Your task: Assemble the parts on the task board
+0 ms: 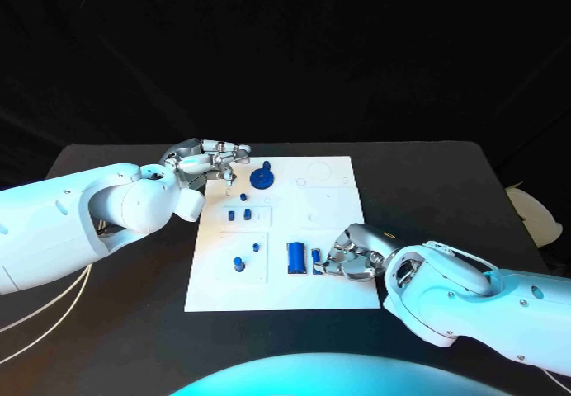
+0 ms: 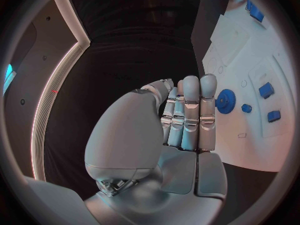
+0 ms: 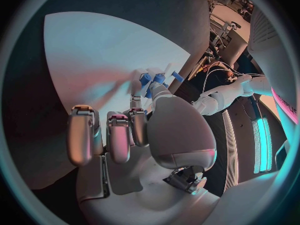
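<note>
Parts (image 1: pixel 296 257) on the task board (image 1: pixel 333 210) lie below the right hand's (image 1: pixel 352 254) curled fingers.

I work in a robotics lab: a black tabletop (image 1: pixel 441 190) under dark backdrop, and racks of cabled equipment (image 3: pixel 219 40) at upper right of my right wrist view.

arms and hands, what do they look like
Both arms have smooth, rounded white shells. The left arm trails thin white cables below it; the right arm shows small dark screws. The left hand and right hand are silver metal with segmented fingers.
</note>
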